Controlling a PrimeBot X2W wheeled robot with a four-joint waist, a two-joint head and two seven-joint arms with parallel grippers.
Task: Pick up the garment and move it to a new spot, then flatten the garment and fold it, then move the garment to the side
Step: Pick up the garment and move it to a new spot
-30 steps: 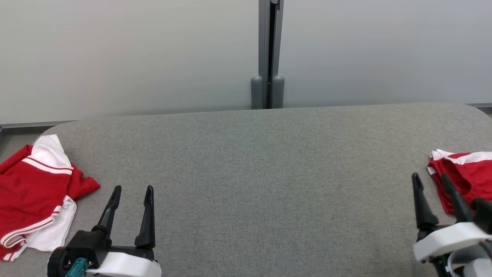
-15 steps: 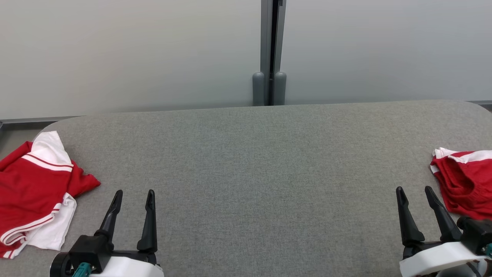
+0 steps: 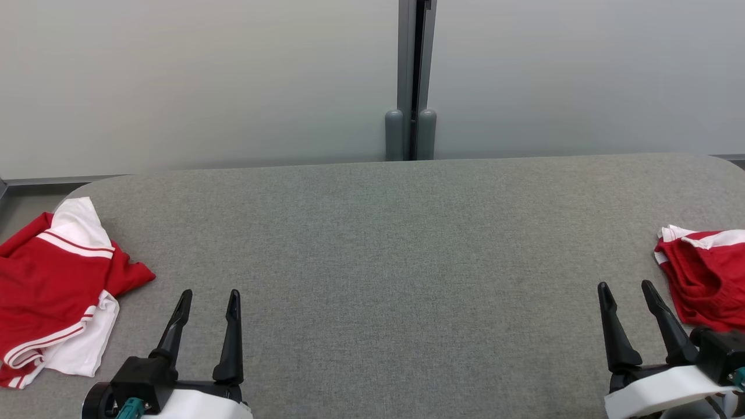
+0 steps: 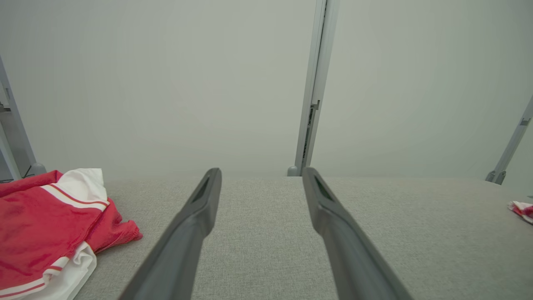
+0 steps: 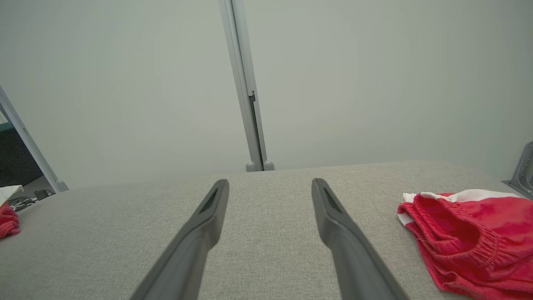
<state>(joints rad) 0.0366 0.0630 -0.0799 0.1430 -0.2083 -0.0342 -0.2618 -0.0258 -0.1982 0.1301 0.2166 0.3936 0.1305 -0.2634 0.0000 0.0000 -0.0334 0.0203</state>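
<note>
Table (image 3: 378,250) of grey fabric, with a garment at each end. Left gripper (image 3: 210,294), fingers spread wide and empty, sits near a crumpled red and white shirt (image 3: 46,285) at the left edge. Right gripper (image 3: 625,285), equally wide and empty, sits just beside red shorts (image 3: 707,285) at the right edge, not touching them.

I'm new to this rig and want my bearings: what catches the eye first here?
Two bright pieces of clothing stand out against the grey fabric table: a crumpled red and white garment at its left edge and red shorts with an elastic waistband at its right edge. Between them the left pincer and right pincer rise from the near side, both open and holding nothing.
</note>
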